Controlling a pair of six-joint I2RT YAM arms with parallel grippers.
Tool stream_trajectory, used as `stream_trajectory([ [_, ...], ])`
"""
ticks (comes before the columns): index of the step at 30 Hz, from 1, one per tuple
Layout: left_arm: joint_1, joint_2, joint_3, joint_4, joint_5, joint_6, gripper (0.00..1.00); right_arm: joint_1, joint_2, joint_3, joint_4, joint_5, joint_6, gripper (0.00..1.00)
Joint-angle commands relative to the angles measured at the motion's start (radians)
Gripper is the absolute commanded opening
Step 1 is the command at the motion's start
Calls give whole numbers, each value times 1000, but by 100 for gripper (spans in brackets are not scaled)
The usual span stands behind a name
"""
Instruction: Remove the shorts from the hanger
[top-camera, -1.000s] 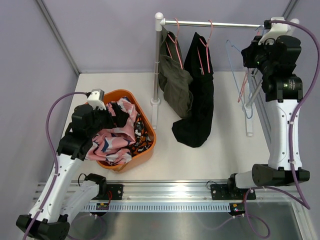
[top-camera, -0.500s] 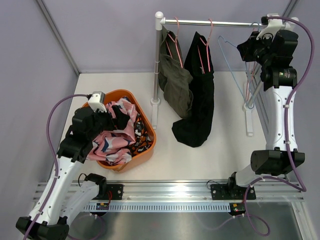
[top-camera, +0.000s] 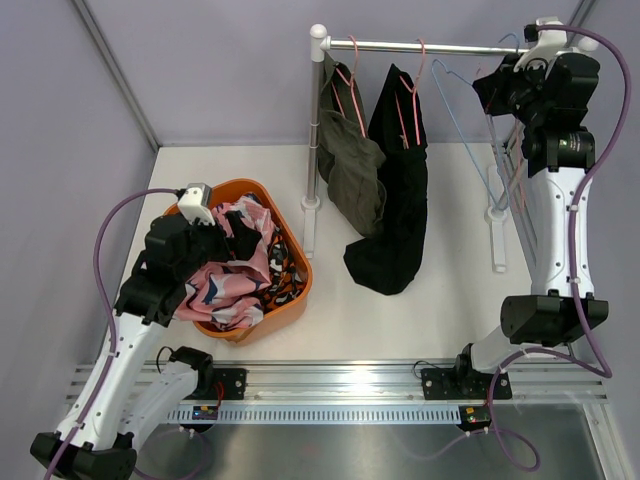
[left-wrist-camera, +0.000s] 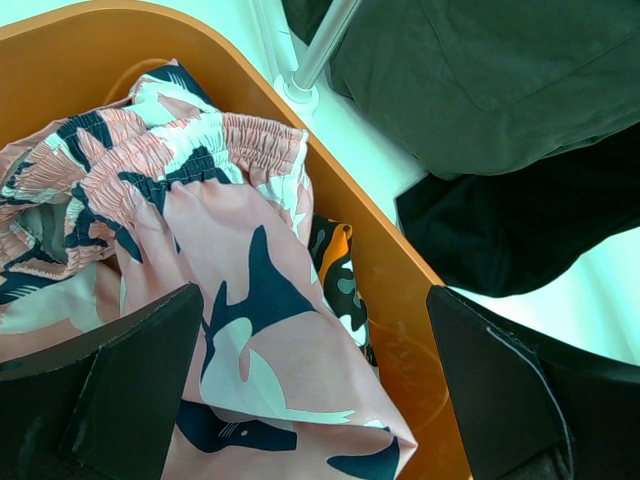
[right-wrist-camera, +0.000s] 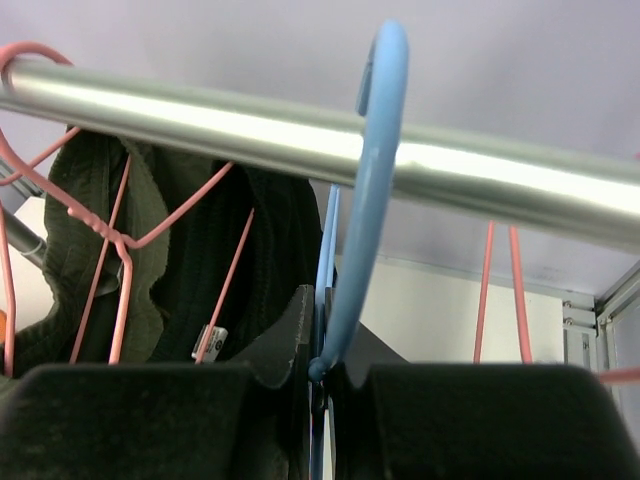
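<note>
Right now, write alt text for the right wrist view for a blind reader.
The right gripper is shut on the neck of a blue hanger whose hook sits over the silver rail. Behind it to the left, pink hangers carry the olive green shorts and the black shorts.

The right arm (top-camera: 556, 200) is holding the blue hanger (right-wrist-camera: 366, 200) at the rail (right-wrist-camera: 200, 120).

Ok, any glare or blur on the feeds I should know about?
Right wrist view: a glare streak along the rail, blue hanger crisp, end effector fingers dark and soft. Left wrist view: pink shorts sharp, table washed out pale green. Top external view: evenly lit, mild sheen on the metal plate.
</note>
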Motion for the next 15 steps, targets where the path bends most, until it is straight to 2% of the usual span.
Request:
stream_trajectory([
  [1,-9,-11,0,47,26,16,99,-4,32,70,13,3,2,0],
  [15,-9,1,2,41,24,17,99,-2,130,120,-2,-28,74,0],
])
